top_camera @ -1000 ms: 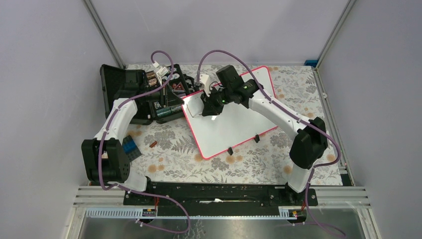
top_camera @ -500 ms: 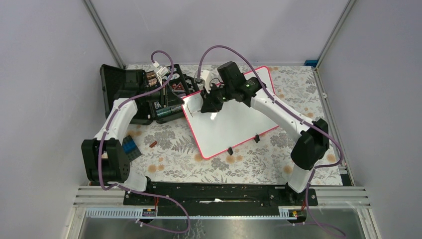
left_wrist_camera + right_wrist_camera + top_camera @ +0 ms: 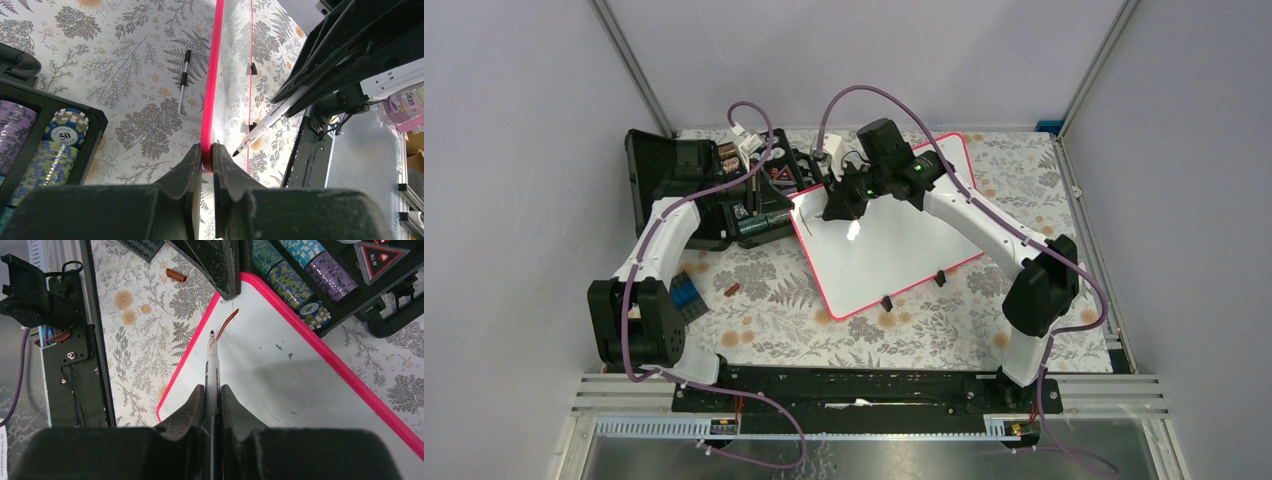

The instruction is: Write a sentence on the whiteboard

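The whiteboard (image 3: 894, 250), white with a pink-red rim, lies slanted on the flowered table. My left gripper (image 3: 792, 200) is shut on the rim at the board's far left corner; the left wrist view shows the rim (image 3: 214, 75) pinched between the jaws (image 3: 207, 157). My right gripper (image 3: 836, 208) is shut on a marker (image 3: 212, 370), whose tip points at the board (image 3: 280, 380) near that corner. The marker also shows in the left wrist view (image 3: 270, 117). Of the sentence, only one short brownish stroke (image 3: 230, 320) shows by the tip; no words are visible.
An open black case (image 3: 724, 190) with poker chips (image 3: 300, 275) stands just left of the board. A blue brick (image 3: 686, 295) and a small brown piece (image 3: 732, 290) lie front left. Two black clips (image 3: 887, 302) sit on the board's near edge. A thin metal key (image 3: 184, 80) lies under the board's side.
My right gripper has moved with the marker a little toward the board's far left corner. The left gripper and the board have not moved.
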Robot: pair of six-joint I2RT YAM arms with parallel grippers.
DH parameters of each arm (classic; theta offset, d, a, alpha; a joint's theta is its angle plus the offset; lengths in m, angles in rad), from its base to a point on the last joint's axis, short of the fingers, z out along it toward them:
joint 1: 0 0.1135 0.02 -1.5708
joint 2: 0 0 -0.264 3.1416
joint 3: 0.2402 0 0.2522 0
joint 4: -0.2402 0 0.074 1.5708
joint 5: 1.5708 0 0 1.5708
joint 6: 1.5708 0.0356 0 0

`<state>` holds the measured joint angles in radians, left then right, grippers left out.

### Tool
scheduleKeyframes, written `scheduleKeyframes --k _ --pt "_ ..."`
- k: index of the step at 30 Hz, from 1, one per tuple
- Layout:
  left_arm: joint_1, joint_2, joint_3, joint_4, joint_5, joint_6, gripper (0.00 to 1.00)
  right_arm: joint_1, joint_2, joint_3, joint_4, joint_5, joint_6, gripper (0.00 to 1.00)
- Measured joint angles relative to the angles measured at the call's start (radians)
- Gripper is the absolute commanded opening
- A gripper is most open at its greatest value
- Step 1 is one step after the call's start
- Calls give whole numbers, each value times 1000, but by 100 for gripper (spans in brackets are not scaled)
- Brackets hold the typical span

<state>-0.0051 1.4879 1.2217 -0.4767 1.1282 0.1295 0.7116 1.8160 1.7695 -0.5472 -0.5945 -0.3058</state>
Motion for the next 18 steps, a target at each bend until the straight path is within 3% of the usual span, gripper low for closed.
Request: scheduleKeyframes --k 18 --pt "-1 0 0 1 -3 0 0 -11 24 2 -1 13 -5 0"
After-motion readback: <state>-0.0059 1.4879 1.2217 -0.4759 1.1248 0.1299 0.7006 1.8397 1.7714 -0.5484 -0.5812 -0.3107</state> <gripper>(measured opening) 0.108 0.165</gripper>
